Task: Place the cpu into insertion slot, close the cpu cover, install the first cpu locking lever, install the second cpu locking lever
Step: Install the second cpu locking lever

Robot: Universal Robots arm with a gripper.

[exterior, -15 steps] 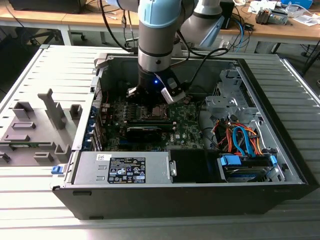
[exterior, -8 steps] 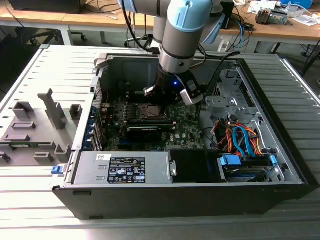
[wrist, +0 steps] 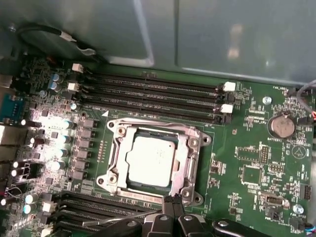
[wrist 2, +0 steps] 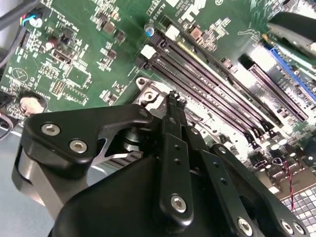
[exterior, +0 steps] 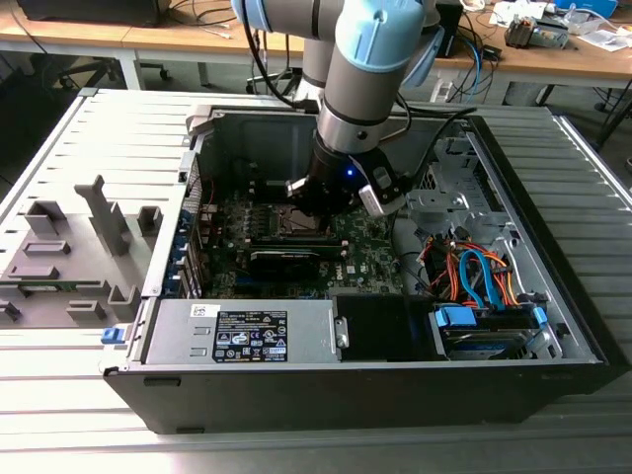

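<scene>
Hovering with my black claw (wrist: 172, 201) pinched shut, empty, at six o'clock of the silver-topped square cpu (wrist: 149, 161), which sits under the closed silvery cpu cover (wrist: 117, 157); I'd press levers squarely.

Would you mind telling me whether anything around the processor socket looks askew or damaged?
Nothing stands out. In the first wrist view the cpu lies flat and square in the insertion slot, framed evenly by the cpu cover. The gripper sits at the socket's edge, jaws together.
</scene>
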